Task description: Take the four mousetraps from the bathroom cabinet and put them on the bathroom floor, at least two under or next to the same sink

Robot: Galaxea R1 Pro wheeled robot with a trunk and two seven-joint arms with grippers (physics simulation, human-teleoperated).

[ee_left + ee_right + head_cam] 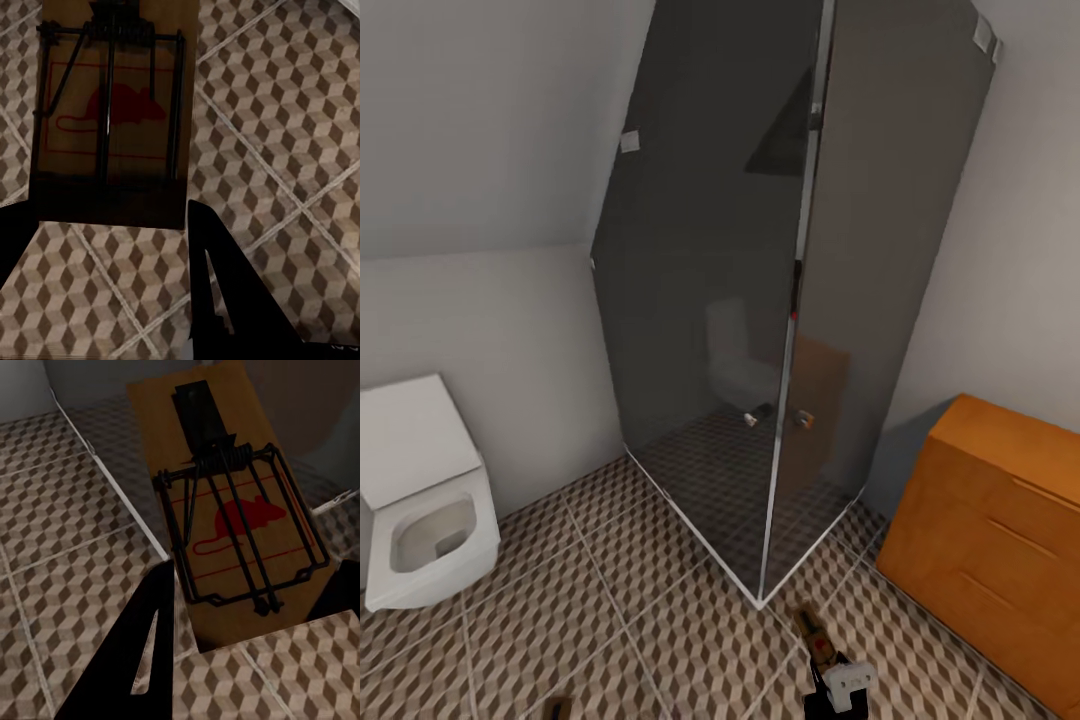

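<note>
Head view places you facing the glass shower enclosure (790, 300), with the toilet (425, 500) on your left and the cabinet (990, 540) on your right, its drawers shut. The bathroom floor (610, 630) runs unbroken between them. No sink is in view, so judge the placement site as not yet reached.

Each arm carries one mousetrap, held out over the tiles and clear of them, which suits transport rather than release.

- Right gripper (838, 672): low in the head view, near the shower corner, with a mousetrap (813, 628) projecting forward from it. In the right wrist view the mousetrap (232, 525) sits between the dark fingers (142, 645), printed face and wire spring toward the camera, one end gripped. Fingers are parted only by the width of the wooden base and clamped on it.
- Left gripper (112, 225): in the left wrist view the second mousetrap (116, 112) lies flat between the fingers (217, 292), its near edge at their tips. Fingers appear closed on its sides; the contact itself is in shadow.

Treat both traps as light, thin slabs: a tilt of the wrist could let one slip.
</note>
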